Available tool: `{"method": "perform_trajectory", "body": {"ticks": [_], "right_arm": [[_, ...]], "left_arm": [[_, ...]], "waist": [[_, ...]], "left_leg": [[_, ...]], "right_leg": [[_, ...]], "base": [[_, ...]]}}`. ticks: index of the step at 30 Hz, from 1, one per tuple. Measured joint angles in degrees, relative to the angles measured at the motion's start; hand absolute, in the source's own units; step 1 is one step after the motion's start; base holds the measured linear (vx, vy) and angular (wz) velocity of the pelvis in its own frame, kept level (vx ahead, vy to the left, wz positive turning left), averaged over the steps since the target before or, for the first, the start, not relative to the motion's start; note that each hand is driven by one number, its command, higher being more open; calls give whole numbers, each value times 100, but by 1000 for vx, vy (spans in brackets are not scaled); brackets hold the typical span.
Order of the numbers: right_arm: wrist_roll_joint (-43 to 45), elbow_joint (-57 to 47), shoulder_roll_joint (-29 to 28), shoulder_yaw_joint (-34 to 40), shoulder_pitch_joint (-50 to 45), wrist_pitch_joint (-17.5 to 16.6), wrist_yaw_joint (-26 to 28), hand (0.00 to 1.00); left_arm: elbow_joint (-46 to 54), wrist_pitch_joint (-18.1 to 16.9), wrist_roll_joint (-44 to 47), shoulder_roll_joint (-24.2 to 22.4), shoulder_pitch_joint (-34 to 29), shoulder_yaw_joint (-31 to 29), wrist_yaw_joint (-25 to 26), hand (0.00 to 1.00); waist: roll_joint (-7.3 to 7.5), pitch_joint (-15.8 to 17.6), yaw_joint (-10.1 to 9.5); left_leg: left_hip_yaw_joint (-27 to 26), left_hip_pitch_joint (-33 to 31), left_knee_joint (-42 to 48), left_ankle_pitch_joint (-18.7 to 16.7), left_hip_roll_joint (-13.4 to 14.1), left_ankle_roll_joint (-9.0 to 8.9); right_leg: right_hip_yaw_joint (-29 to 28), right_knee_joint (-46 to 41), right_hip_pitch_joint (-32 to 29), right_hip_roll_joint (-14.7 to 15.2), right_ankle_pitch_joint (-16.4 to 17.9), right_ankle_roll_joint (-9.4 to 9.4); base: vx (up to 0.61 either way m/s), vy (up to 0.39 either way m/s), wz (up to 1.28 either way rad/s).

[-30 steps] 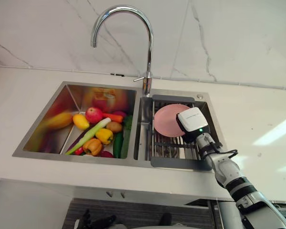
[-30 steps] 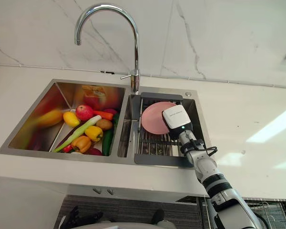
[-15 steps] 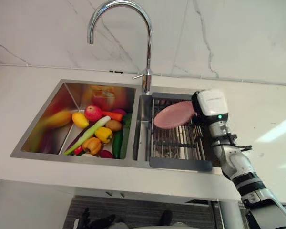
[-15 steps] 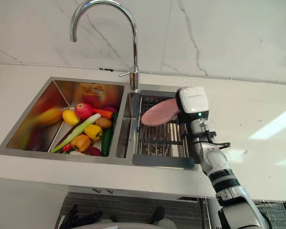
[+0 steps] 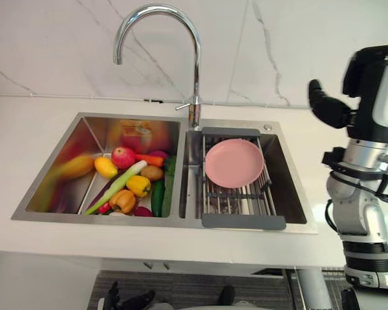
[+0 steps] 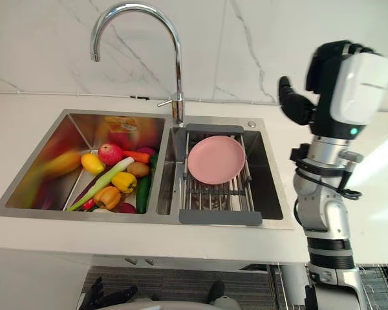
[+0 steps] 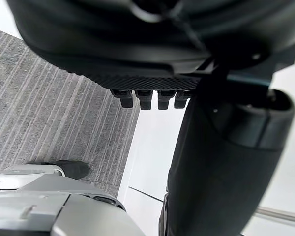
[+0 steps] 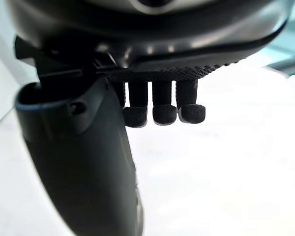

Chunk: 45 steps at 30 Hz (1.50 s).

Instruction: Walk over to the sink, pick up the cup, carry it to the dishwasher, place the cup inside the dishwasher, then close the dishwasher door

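Observation:
A pink plate (image 5: 234, 163) lies flat on the wire rack (image 5: 242, 199) in the right basin of the steel sink (image 5: 181, 219). I see no cup in the sink. My right hand (image 5: 328, 106) is raised high above the counter to the right of the sink, well clear of the plate, its fingers (image 8: 164, 110) relaxed and holding nothing. My left hand (image 5: 126, 301) hangs low below the counter's front edge, over grey striped floor, its fingers (image 7: 150, 98) loose and empty.
The left basin holds several vegetables and fruits (image 5: 132, 184), among them an apple, peppers and a leek. A tall curved faucet (image 5: 195, 77) stands between the basins at the back. White counter (image 5: 26, 123) surrounds the sink, with a marble wall behind.
The right hand held the pink plate tilted up above the rack; now the plate lies flat on the rack and the hand has let go and swung up and to the right.

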<state>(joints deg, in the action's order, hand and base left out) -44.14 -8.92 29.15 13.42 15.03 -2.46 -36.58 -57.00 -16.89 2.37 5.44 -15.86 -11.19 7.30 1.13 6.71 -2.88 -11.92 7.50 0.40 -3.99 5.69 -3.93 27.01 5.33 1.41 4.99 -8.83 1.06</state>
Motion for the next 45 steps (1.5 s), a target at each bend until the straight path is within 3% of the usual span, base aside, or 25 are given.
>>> {"method": "perform_trajectory", "body": {"ticks": [8, 9, 12, 18, 20, 23, 31, 37, 45], "right_arm": [[274, -581, -11, 717, -272, -36, -539, 0], [347, -659, -11, 814, -297, -62, -562, 100], [540, -982, -58, 1028, -438, -170, -539, 100], [834, -1517, -265, 1004, -835, -903, 505, 100], [873, -1573, -264, 916, -1012, -1115, 1285, 100], [913, -1562, -254, 569, -1210, -1174, 2322, 100], [783, -1045, 151, -431, -1294, -1411, 4231, 100], [103, -411, 347, -1182, -1083, -1324, 4940, 100], [-695, 313, 543, -1799, -643, -1263, 4974, 100]], "left_arm": [[-21, -13, 6, -41, -21, -2, 16, 100], [-20, -14, 5, -42, -24, -5, 19, 100], [6, -14, 5, -104, -20, -157, 38, 100], [28, -14, 0, -133, -18, -268, 123, 100], [25, -14, 0, -142, -24, -344, 124, 100], [17, -14, -1, -149, -31, -408, 124, 100], [-56, -8, 0, -116, -39, -397, 116, 100], [-203, 102, -1, -4, -15, -349, 103, 100], [-191, 178, -15, 63, -16, -198, 90, 100]], "waist": [[6, -45, 88], [9, -62, 92], [21, -105, 126], [62, -137, 208], [92, -194, 215], [119, -285, 223], [150, -318, 214], [239, -372, 196], [257, -383, 129]], "left_leg": [[-111, 25, -34, 0, 7, -10], [-119, 30, -37, -2, 6, -10], [-140, 31, -24, -26, 1, -5], [-168, 17, 23, -54, -1, 0], [-168, 9, 32, -55, 4, -1], [-166, -3, 41, -58, 4, -4], [-132, 6, 7, -55, 1, -5], [-97, -4, -8, -53, -7, -1], [10, -30, -8, -40, -25, 3]], "right_leg": [[-79, -1, -42, -16, 1, -2], [-86, -1, -43, -17, 1, -2], [-74, -2, -45, -15, -1, 0], [-78, -2, -42, -10, -1, 4], [-74, -2, -44, -12, 1, 5], [-75, -1, -47, -10, 17, 22], [-65, -1, -55, -10, 7, 0], [-33, -1, -54, -3, 6, 1], [39, 0, -27, 29, 12, 9]], "base": [[-1, 26, -6], [27, 37, -4], [25, 40, -3], [1, 17, -1], [0, 0, 0], [0, 0, 0], [0, 0, 0], [0, 0, 2], [-9, 10, 7]]}}
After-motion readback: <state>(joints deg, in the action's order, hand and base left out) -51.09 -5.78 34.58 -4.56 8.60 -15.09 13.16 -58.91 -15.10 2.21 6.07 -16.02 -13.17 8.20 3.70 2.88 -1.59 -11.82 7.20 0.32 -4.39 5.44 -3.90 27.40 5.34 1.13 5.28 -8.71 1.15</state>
